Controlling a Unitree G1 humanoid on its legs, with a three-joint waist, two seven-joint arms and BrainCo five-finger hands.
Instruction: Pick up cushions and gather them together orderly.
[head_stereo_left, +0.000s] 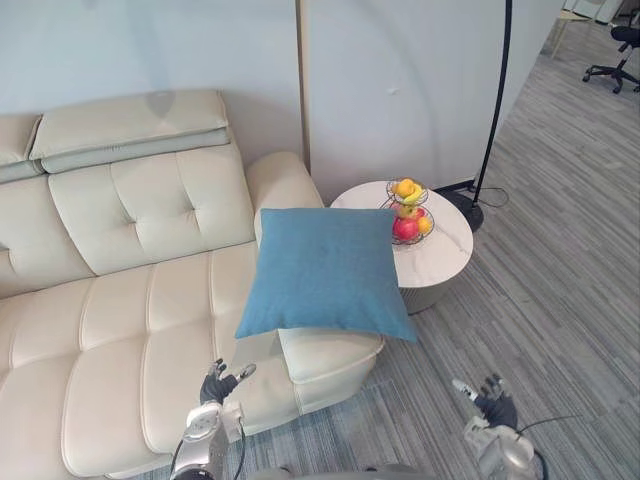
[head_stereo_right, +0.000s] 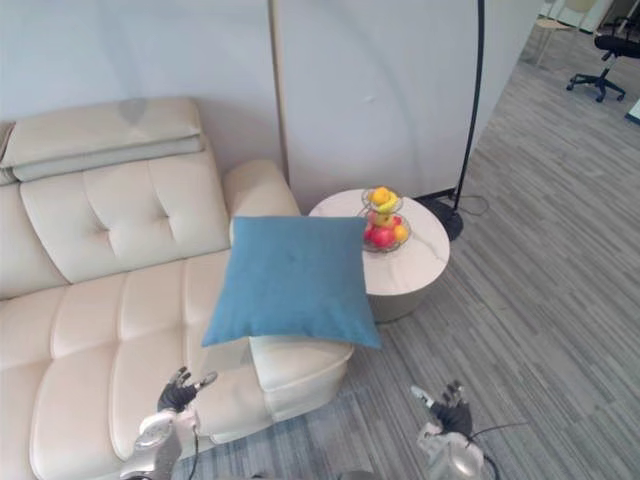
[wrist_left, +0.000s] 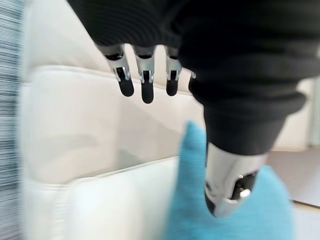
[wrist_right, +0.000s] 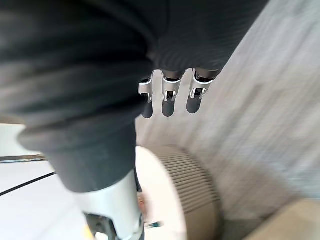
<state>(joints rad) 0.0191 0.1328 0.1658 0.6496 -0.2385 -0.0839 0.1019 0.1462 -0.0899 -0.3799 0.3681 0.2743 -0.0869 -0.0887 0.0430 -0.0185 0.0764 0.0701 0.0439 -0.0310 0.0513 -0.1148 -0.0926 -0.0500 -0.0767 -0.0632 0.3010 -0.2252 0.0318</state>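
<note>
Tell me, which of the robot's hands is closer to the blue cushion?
Left. The left hand is open in front of the sofa, just below a lower corner of the blue cushion. The right hand, also open, is over the floor, farther off.

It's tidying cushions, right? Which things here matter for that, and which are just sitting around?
For the job: blue cushion; cream sofa it lies on; left hand and right hand, both open and empty.
Just there: round side table, fruit basket, floor lamp, office chair.
</note>
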